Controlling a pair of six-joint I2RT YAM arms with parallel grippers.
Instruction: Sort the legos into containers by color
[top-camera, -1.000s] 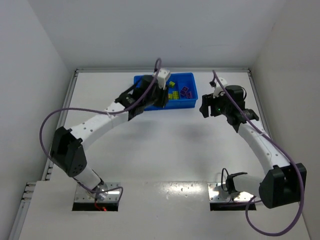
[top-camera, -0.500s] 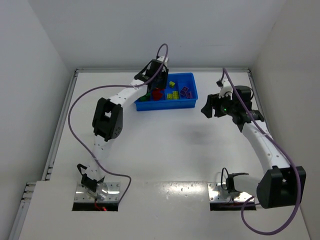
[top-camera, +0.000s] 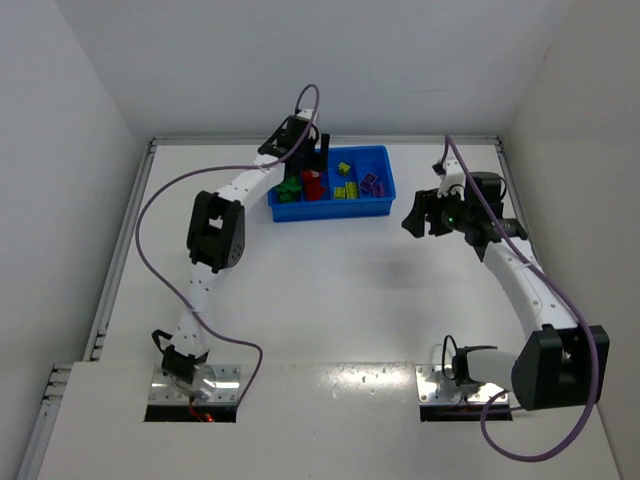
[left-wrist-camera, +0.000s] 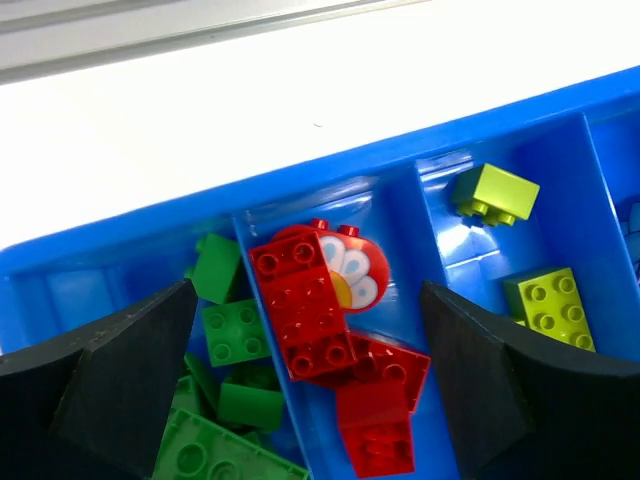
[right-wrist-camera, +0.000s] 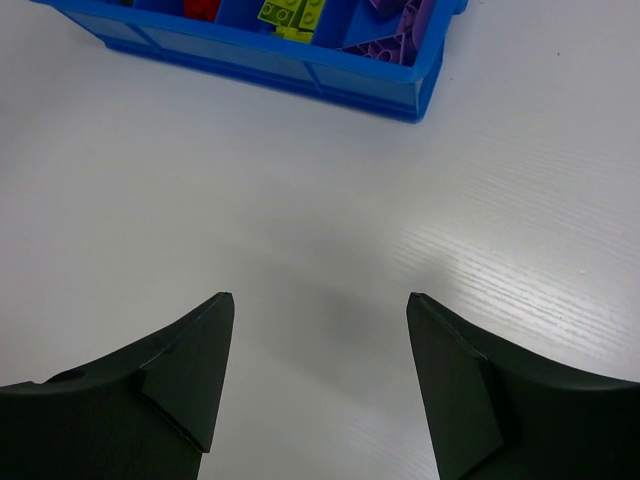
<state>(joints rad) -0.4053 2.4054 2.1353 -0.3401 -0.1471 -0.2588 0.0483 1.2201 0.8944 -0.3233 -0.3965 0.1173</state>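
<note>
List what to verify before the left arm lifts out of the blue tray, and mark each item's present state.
1. Left gripper open, nothing between its fingers: ok.
2. Red bricks lie together in one compartment of the tray, with only red pieces there: ok.
3. Green bricks and yellow bricks each sit in their own neighbouring compartment: ok.
4. Left gripper's fingers clear of the tray's dividers: cannot tell.
5. Right gripper open, empty, over the table and apart from the tray: ok.
6. Purple bricks unmixed: only partly in view, cannot tell.
</note>
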